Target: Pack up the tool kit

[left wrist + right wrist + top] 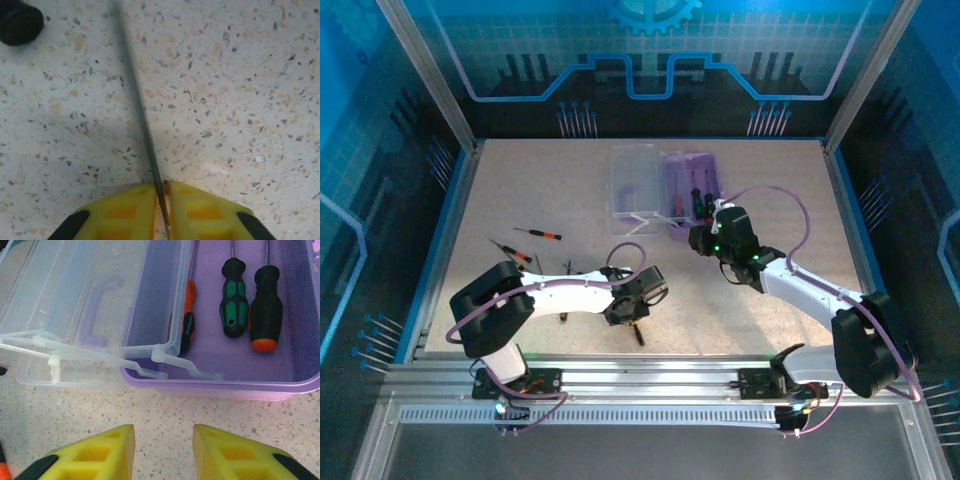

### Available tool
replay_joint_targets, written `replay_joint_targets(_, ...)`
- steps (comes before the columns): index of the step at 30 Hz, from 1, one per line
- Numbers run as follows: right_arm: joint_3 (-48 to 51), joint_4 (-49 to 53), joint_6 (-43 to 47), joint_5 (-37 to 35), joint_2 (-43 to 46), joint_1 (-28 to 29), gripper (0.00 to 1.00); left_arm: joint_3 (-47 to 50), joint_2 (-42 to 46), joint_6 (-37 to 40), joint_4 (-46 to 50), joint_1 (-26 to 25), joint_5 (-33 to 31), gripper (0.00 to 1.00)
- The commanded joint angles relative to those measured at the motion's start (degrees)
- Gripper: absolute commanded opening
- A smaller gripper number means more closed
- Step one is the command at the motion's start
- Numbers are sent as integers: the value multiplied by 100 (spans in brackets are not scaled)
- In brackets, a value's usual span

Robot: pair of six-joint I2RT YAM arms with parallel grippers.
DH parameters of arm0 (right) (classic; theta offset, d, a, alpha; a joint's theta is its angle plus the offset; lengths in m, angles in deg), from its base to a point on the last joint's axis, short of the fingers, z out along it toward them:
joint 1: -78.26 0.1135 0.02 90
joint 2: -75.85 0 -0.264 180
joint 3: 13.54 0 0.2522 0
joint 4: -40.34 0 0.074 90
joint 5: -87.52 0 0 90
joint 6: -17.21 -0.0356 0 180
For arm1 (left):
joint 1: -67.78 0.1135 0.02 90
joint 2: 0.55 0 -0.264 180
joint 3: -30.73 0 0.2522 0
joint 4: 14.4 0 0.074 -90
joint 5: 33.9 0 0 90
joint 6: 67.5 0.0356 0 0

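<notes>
The tool kit stands open at the table's far middle: purple base (692,190) (280,375), clear lid (632,180) (60,300) folded out to its left. In the base lie a green-handled screwdriver (232,297), a black one with an orange end (265,307) and an orange-black one (187,315). My right gripper (703,238) (164,432) hangs open over bare table just before the base's near wall. My left gripper (638,305) (162,187) is shut on the thin metal shaft of a screwdriver (142,120), low over the table.
Two orange-black screwdrivers (538,232) (510,250) lie loose on the left of the table (760,320). A black rounded handle end (17,22) sits beside the held shaft. The lid's purple handle (95,315) shows through the clear plastic. Blue walls ring the table.
</notes>
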Motion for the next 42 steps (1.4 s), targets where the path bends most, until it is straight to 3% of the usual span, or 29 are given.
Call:
replay_joint_targets(1,30,-48,-40,-114,152,64,37,-129,-269,194,-119,-22,-131,10)
replay_joint_targets(8,30,-43,-40,-105,194,60,37,-491,-200,569,-27,-20,-183,0)
replay_joint_targets(15,23,-55,-45,-43,211,63,37,-456,396,994,-182,-149,-277,0)
replay_joint_targets(18,-63,-140,-9,450,114,64,39,-306,880,1209,-242,-154,-358,0)
replay_joint_targets(23,-296,-426,59,2043,-154,94,49,-384,1755,1543,-14,-64,-901,0)
replay_joint_targets(29,-433,-861,98,3585,-556,446,55,11,2696,1854,-595,791,-816,0)
replay_joint_targets(34,-297,-1334,-220,4090,-565,665,61,382,3089,1893,-1156,1419,-500,0)
replay_joint_targets(42,-738,-944,-179,4388,-900,1253,64,523,3061,1810,-1436,1545,-444,0)
